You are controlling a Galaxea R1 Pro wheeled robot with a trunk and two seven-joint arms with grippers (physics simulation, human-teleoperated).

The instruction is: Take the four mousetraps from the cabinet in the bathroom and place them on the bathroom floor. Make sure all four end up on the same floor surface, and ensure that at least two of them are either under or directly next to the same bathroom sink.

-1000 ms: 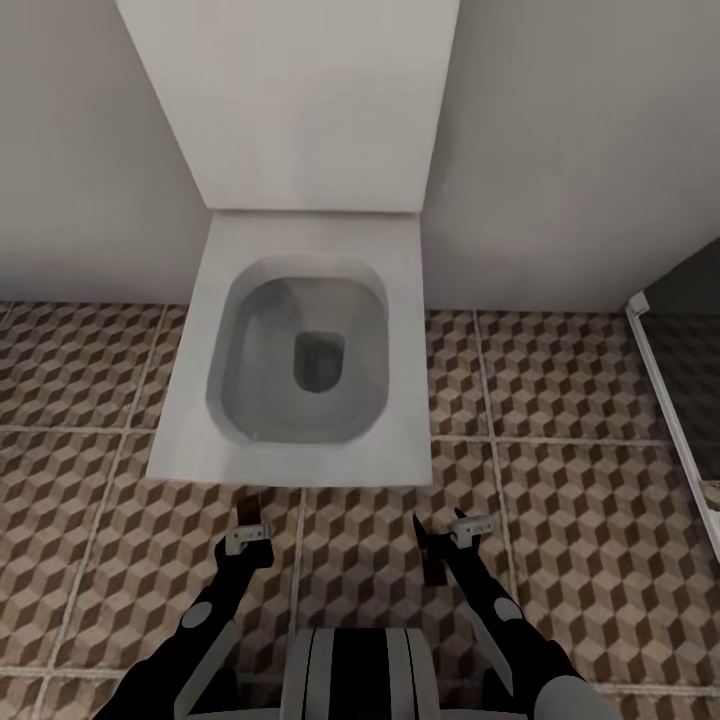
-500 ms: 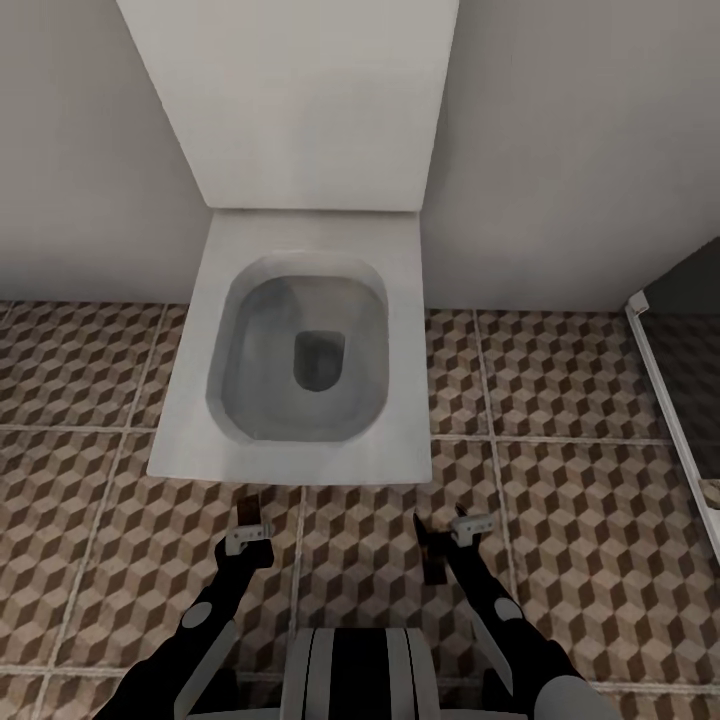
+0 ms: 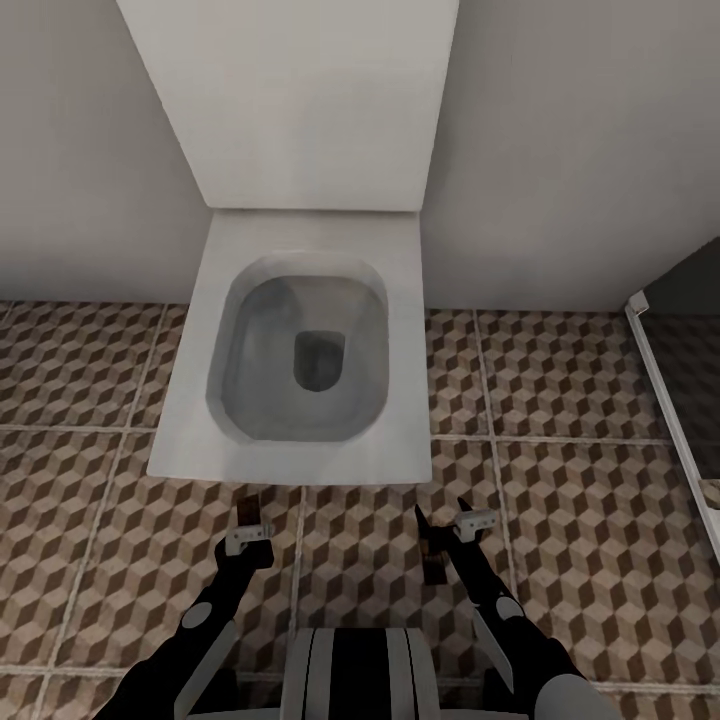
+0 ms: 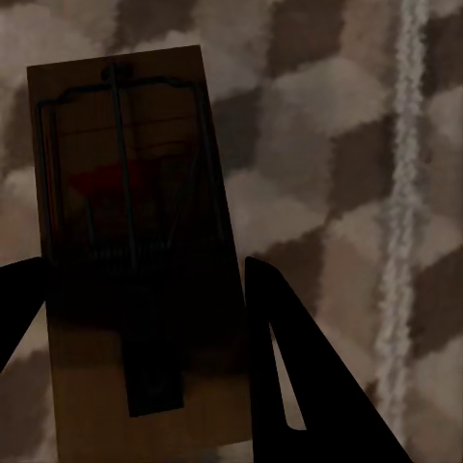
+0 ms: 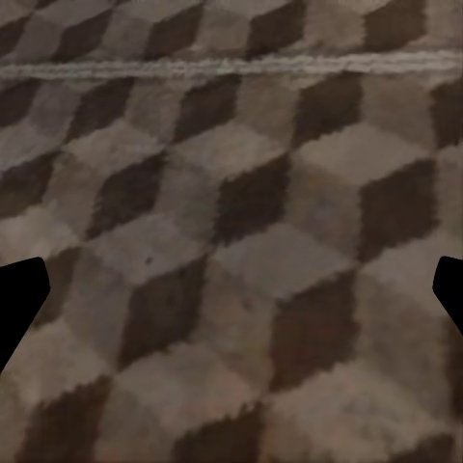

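Head view: you had both arms low over bathroom floor (image 3: 560, 420), white toilet (image 3: 300, 360) ahead against wall. Left gripper (image 3: 250, 525) carried mousetrap (image 3: 249, 512) near toilet's front edge. Right gripper (image 3: 445, 530) hung beside it.

Left wrist view: your jaws were closed on mousetrap (image 4: 130, 251), board flat between dark fingers (image 4: 299, 376), tiles behind.

Right wrist view: your jaws stood wide apart, holding nothing; fingertips (image 5: 19, 299) at frame edges over tiles (image 5: 231, 222).
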